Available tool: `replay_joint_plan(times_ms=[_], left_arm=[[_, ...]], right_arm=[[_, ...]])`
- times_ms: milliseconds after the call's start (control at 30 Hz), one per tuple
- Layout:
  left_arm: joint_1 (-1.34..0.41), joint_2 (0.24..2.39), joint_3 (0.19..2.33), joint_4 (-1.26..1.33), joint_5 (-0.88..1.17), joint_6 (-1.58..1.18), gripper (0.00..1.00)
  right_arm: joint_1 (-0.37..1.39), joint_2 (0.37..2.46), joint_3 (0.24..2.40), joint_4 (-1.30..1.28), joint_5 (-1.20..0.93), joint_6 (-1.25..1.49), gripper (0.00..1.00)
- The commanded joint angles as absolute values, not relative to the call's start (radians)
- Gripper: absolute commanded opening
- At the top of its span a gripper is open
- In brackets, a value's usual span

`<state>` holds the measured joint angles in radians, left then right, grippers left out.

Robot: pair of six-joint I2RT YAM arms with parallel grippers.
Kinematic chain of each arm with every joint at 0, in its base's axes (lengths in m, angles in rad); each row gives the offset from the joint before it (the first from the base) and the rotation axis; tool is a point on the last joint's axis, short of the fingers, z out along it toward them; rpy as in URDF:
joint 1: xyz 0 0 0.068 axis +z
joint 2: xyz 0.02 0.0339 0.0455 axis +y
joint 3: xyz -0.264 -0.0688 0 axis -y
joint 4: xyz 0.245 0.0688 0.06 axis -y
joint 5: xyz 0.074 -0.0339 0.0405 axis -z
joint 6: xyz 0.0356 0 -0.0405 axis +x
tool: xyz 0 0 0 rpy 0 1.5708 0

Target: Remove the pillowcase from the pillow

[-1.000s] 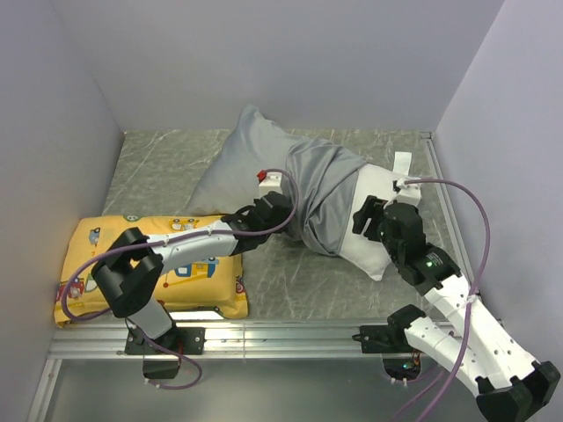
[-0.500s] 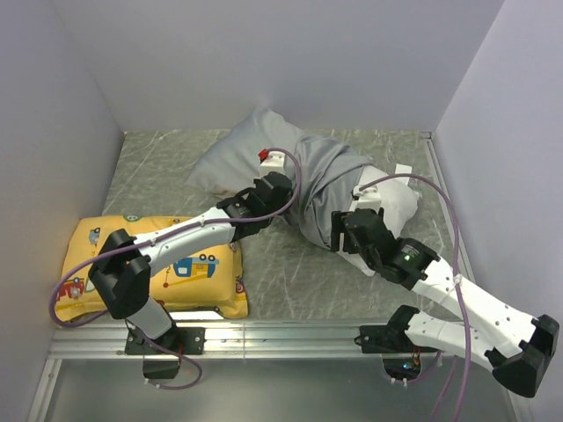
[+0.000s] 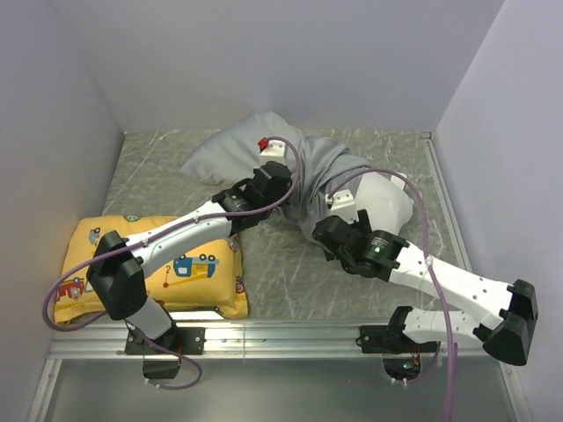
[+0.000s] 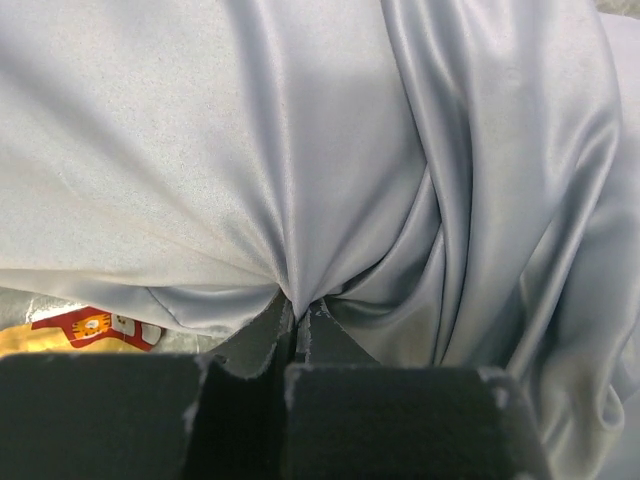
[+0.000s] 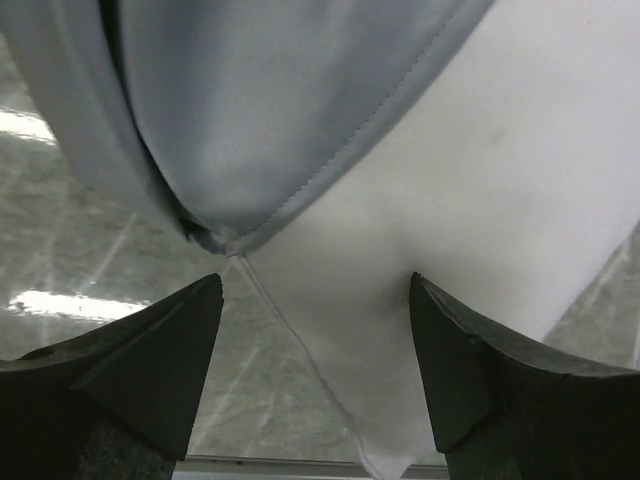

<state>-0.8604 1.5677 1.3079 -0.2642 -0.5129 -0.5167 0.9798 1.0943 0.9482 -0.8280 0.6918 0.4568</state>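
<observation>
The grey pillowcase (image 3: 230, 160) is bunched over the far-left part of the white pillow (image 3: 392, 199), whose right end is bare. My left gripper (image 3: 283, 186) is at the case's near side, shut on a pinch of grey fabric (image 4: 300, 150), with folds fanning out from its tips (image 4: 300, 322). My right gripper (image 5: 315, 290) is open at the pillow's near corner (image 5: 480, 200). Its right fingertip (image 5: 425, 295) dents the white cloth, and the case's stitched hem (image 5: 260, 110) lies just beyond the jaws. In the top view the right gripper (image 3: 330, 236) sits low beside the case's edge.
A yellow cartoon-vehicle pillow (image 3: 176, 264) lies at the near left, under the left arm; a corner of this yellow pillow (image 4: 90, 325) shows in the left wrist view. Grey walls close in three sides. A metal rail (image 3: 264, 338) runs along the near edge of the marbled table (image 3: 158, 176).
The left gripper has raised its pinch of the pillowcase. The right arm has swung left and down to the pillow's near corner, its jaws opening wider.
</observation>
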Motion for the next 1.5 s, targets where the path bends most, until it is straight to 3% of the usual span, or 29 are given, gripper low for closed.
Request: replay_joint_plan(times_ms=[0,67,100,133,200,233,433,567,733,933,1033,1167,1200,1267,1300,1433,1467], left_arm=[[-0.856,1.476,1.397,-0.170,-0.537,-0.508,0.01],[-0.856,1.453,1.404,-0.169,-0.529,-0.503,0.00],[-0.856,1.444,1.405,-0.167,-0.525,-0.502,0.00],[-0.856,1.424,1.407,-0.166,-0.520,-0.497,0.01],[-0.856,1.404,1.411,-0.169,-0.522,-0.492,0.00],[-0.856,1.387,1.419,-0.172,-0.528,-0.485,0.01],[-0.822,1.365,1.485,-0.225,-0.584,-0.454,0.00],[-0.590,1.338,1.483,-0.256,-0.473,-0.500,0.00],[-0.271,1.348,1.566,-0.322,-0.338,-0.591,0.00],[-0.187,1.584,1.784,-0.466,-0.120,-0.552,0.01],[-0.219,1.650,1.773,-0.412,-0.035,-0.551,0.02],[-0.264,1.670,1.784,-0.387,-0.035,-0.534,0.21],[-0.271,1.672,1.789,-0.385,-0.031,-0.531,0.35],[-0.294,1.663,1.798,-0.371,-0.046,-0.520,0.52],[-0.307,1.645,1.795,-0.364,-0.057,-0.512,0.67],[-0.380,1.553,1.686,-0.290,-0.138,-0.494,0.84],[-0.394,1.530,1.651,-0.272,-0.146,-0.498,0.87]], right_arm=[[0.985,1.101,0.988,-0.923,0.790,0.500,0.75],[0.985,1.106,0.989,-0.916,0.784,0.486,0.66],[0.983,1.106,0.989,-0.916,0.785,0.483,0.44],[0.983,1.108,0.992,-0.919,0.807,0.488,0.29],[0.983,1.111,1.017,-0.939,0.839,0.508,0.04],[0.982,1.108,1.031,-0.945,0.854,0.514,0.01],[0.907,1.066,1.208,-0.901,0.923,0.434,0.00],[0.674,1.043,1.284,-0.832,0.861,0.348,0.00],[0.503,1.045,1.383,-0.795,0.756,0.282,0.00],[0.374,1.182,1.410,-0.729,0.534,0.265,0.00],[0.336,1.300,1.366,-0.664,0.464,0.279,0.00],[0.256,1.475,1.342,-0.552,0.378,0.291,0.00],[0.246,1.511,1.344,-0.537,0.374,0.301,0.00],[0.227,1.589,1.332,-0.477,0.374,0.308,0.00],[0.224,1.612,1.330,-0.460,0.371,0.316,0.00],[0.206,1.718,1.341,-0.422,0.367,0.324,0.00],[0.204,1.718,1.335,-0.399,0.368,0.327,0.09]])
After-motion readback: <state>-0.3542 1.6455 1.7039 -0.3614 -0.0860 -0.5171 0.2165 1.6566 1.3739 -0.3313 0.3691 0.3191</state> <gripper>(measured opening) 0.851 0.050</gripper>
